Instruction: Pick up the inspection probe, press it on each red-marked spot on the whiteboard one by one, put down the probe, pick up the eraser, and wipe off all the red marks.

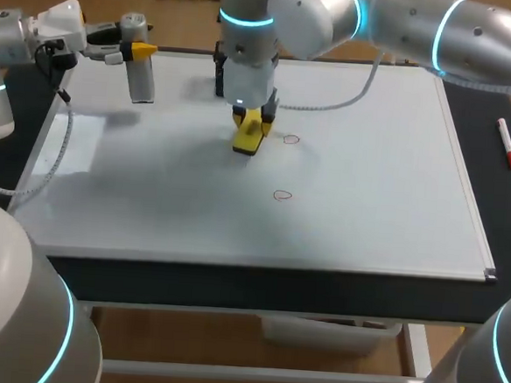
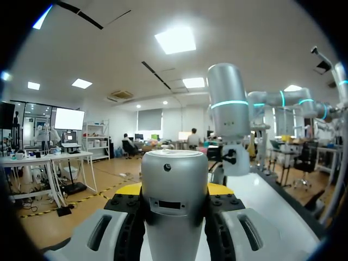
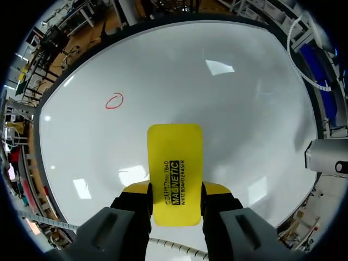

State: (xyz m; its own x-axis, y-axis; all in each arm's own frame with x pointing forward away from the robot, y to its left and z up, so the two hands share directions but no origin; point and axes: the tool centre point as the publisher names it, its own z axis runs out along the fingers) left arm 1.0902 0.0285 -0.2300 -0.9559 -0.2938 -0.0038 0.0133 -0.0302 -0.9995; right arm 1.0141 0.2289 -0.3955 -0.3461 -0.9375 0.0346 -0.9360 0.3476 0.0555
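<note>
yellow eraser [image 1: 249, 137] is clamped between the fingers of the right gripper [image 1: 253, 119], over the middle of the board [image 1: 370, 182] toward its far edge. whether its lower end touches the surface i cannot tell. in the right wrist view the eraser [image 3: 174, 174] sticks out ahead of the right gripper [image 3: 175, 191], pinched from both sides by the yellow tips. two red marks are on the board: one [image 1: 291, 140] just beside the eraser on its right, the other [image 1: 281, 195] nearer the front edge. the right wrist view shows a single mark [image 3: 115, 100] ahead of the eraser and off to one side. left gripper [image 1: 135, 52] hangs over the board's far left corner, closed around the silver probe [image 1: 141, 83], which stands upright above the board. in the left wrist view the probe [image 2: 174, 201] fills the gap between the fingers [image 2: 128, 190]. red marker [image 1: 507, 143] lies on the dark table [image 1: 508, 218] to the right of the board.
</note>
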